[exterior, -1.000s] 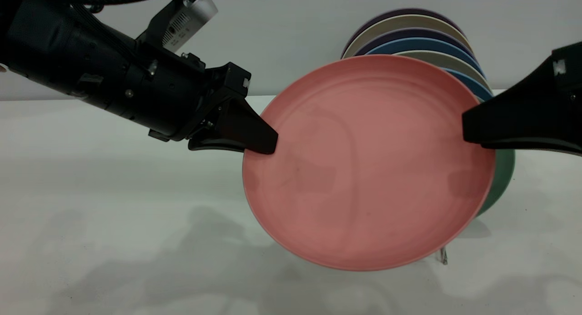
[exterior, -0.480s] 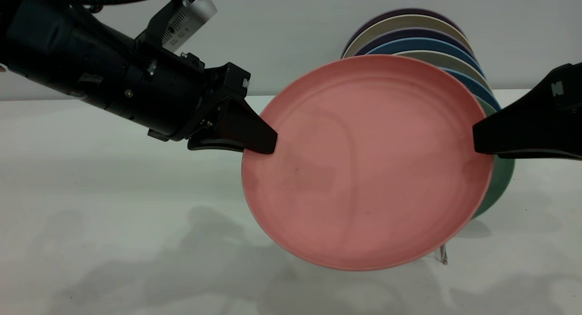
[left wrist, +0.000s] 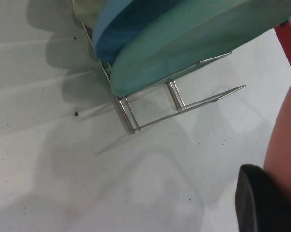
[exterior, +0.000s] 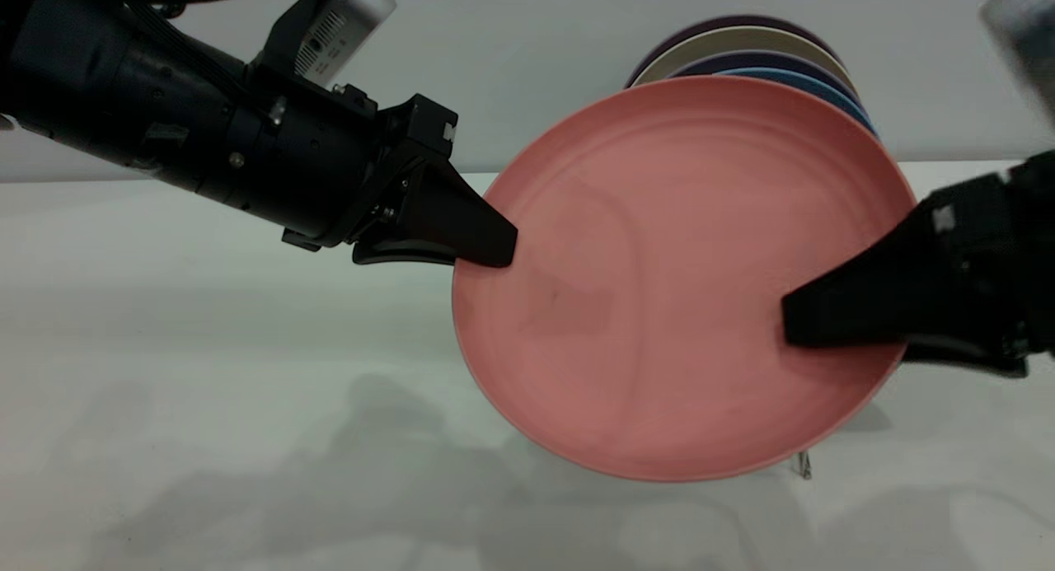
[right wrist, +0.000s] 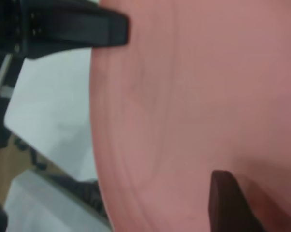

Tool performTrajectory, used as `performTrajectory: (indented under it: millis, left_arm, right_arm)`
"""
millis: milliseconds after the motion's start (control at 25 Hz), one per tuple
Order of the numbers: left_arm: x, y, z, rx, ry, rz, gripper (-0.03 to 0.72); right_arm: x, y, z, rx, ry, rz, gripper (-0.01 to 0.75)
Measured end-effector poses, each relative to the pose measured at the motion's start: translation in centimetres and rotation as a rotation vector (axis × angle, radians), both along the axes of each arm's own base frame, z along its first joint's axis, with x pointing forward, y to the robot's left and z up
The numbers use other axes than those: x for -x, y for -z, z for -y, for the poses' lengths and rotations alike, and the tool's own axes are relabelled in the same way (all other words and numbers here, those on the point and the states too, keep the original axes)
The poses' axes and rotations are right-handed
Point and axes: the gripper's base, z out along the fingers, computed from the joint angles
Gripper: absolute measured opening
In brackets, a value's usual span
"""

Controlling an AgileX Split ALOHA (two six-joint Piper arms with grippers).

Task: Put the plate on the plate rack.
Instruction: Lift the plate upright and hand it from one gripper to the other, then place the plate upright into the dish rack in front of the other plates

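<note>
Salmon-pink plate (exterior: 676, 283) is hanging upright before the plate rack (left wrist: 150, 108) for slotting, left gripper (exterior: 494, 254) pinching its rim and right gripper (exterior: 795, 320) part open, moving down its face.

The plate (exterior: 676, 283) was matte salmon-pink throughout. Both grippers, left (exterior: 486, 245) and right (exterior: 795, 320), were black. The plate rack (left wrist: 136, 116) was silver wire. Racked plates showed teal-green (left wrist: 194, 43), blue (left wrist: 126, 24), cream (exterior: 725, 44) and dark purple (exterior: 725, 23). The table (exterior: 206, 348) was white.

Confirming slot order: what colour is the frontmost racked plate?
Teal-green plate, clearest in the left wrist view.
</note>
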Motion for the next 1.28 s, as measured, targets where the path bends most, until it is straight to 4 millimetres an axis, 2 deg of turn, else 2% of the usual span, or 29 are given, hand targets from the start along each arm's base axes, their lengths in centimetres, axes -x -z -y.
performTrajectory:
  millis: [80,200,240,480,600,760,880,1040,1160,1280]
  left_arm:
    - [0.0,0.0,0.0,0.002,0.001,-0.001,0.018]
    - [0.0,0.0,0.0,0.0,0.005,0.002,0.018]
    - [0.1,0.0,0.0,0.001,0.01,0.005,0.018]
    - [0.0,0.0,0.0,-0.011,0.015,0.018,0.03]
    - [0.0,0.0,-0.1,-0.015,0.01,0.019,0.065]
    - [-0.1,0.1,-0.1,-0.02,0.0,0.019,0.181]
    - [-0.1,0.1,-0.2,-0.021,-0.004,0.02,0.336]
    - [-0.6,0.0,-1.2,-0.008,-0.028,0.015,0.487]
    - [-0.9,-0.2,-2.1,0.023,-0.047,0.004,0.525]
    - [-1.3,-0.4,-2.9,0.07,-0.067,-0.008,0.531]
  right_arm:
    - [-0.3,0.3,-0.2,-0.009,-0.021,-0.001,0.273]
    - [-0.5,0.6,-0.1,0.006,-0.017,0.008,0.12]
    - [-0.6,0.6,0.0,0.017,-0.011,0.014,0.098]
    - [-1.4,0.3,0.1,0.063,-0.019,0.064,0.098]
    - [-2.1,0.0,0.2,0.099,-0.026,0.103,0.098]
    - [-2.8,-0.1,0.5,0.156,-0.025,0.14,0.098]
    - [-2.9,0.0,0.8,0.212,-0.025,0.161,0.098]
    - [-2.9,-1.0,1.5,0.309,-0.018,0.236,0.098]
    - [-2.6,-3.0,2.0,0.386,-0.014,0.345,0.098]
    - [-1.9,-4.9,2.3,0.45,-0.053,0.457,0.098]
